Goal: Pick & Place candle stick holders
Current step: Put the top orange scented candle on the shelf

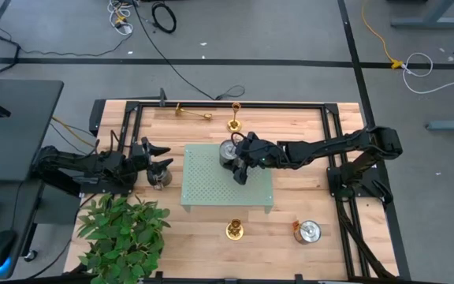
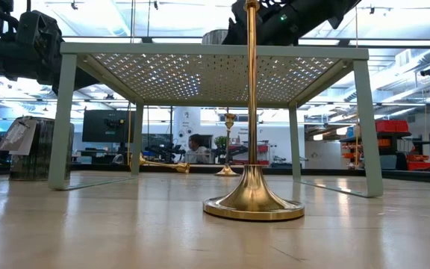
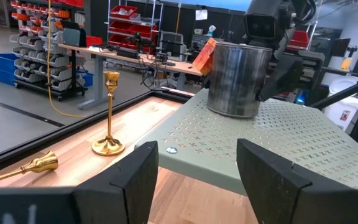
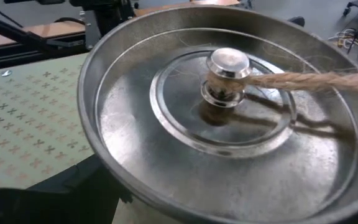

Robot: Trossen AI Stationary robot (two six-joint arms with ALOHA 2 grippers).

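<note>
Your right hand (image 1: 239, 162) is open at a lidded metal tin (image 3: 237, 78) on the green rack (image 1: 211, 185). Your left hand (image 3: 194, 177) is half open and holds nothing, near the rack's edge.

Rack (image 1: 211, 185) occupies the counter (image 1: 306, 189) centre; a tin (image 1: 228, 151) and the right gripper (image 1: 239, 167) block its far edge. The rack's left half is unobstructed.
</note>
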